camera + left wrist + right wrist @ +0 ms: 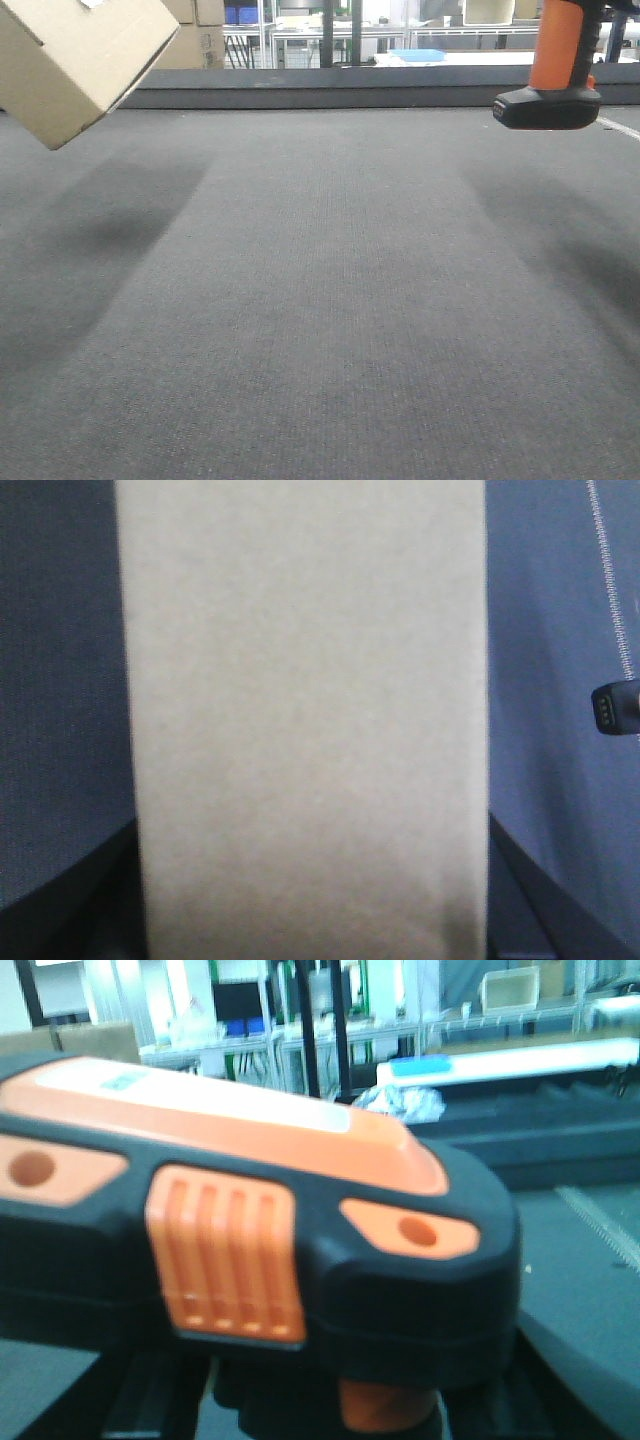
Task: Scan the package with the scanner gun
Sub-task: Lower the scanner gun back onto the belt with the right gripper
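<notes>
A plain brown cardboard package (75, 55) hangs tilted in the air at the top left of the front view. It fills the left wrist view (305, 720), held between the dark fingers (75, 900) of my left gripper, which is shut on it. The orange and black scanner gun (555, 75) hangs above the table at the top right, its black base lowest. In the right wrist view the scanner's head (250, 1230) fills the frame and my right gripper is shut on its handle (385, 1405). Package and scanner are far apart.
The grey felt table top (320, 300) stretches below both arms, with a raised dark edge (330, 95) at the back. Shelving, boxes and a blue tray (415, 55) stand beyond. The scanner's base also shows at the right of the left wrist view (615, 708).
</notes>
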{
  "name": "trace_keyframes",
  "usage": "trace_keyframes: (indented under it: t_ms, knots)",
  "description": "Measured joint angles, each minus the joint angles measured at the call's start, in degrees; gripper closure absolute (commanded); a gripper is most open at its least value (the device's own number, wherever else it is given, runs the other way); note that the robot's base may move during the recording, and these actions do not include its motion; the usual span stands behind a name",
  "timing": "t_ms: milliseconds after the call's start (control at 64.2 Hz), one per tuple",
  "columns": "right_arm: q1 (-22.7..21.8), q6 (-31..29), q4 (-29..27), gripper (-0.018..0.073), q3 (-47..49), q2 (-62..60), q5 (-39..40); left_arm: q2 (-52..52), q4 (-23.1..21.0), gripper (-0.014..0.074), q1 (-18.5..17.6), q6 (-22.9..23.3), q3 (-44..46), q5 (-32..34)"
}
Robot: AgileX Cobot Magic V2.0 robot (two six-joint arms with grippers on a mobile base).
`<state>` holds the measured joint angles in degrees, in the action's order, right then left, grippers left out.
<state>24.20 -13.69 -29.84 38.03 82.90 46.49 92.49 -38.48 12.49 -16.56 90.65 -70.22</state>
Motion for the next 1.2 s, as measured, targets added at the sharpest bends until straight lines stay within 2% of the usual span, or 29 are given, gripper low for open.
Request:
trace_keyframes:
  t_ms: [140,249,639,1200]
  knots:
    - [0.0,2.9,5.1,0.0722,-0.1,3.2,2.1,0.0,0.0,0.0708,0.0,0.0,0.0,0.0]
    - [0.0,3.6,6.8,0.0722,-0.1,5.5,2.8,0.0,0.0,0.0708,0.0,0.0,0.0,0.0]
    - [0.0,4.1,7.4,0.0722,-0.2,13.0,5.6,0.0,0.0,0.0708,0.0,0.0,0.0,0.0]
    - [0.0,4.2,7.5,0.0722,-0.2,15.0,5.5,0.0,0.0,0.0708,0.0,0.0,0.0,0.0]
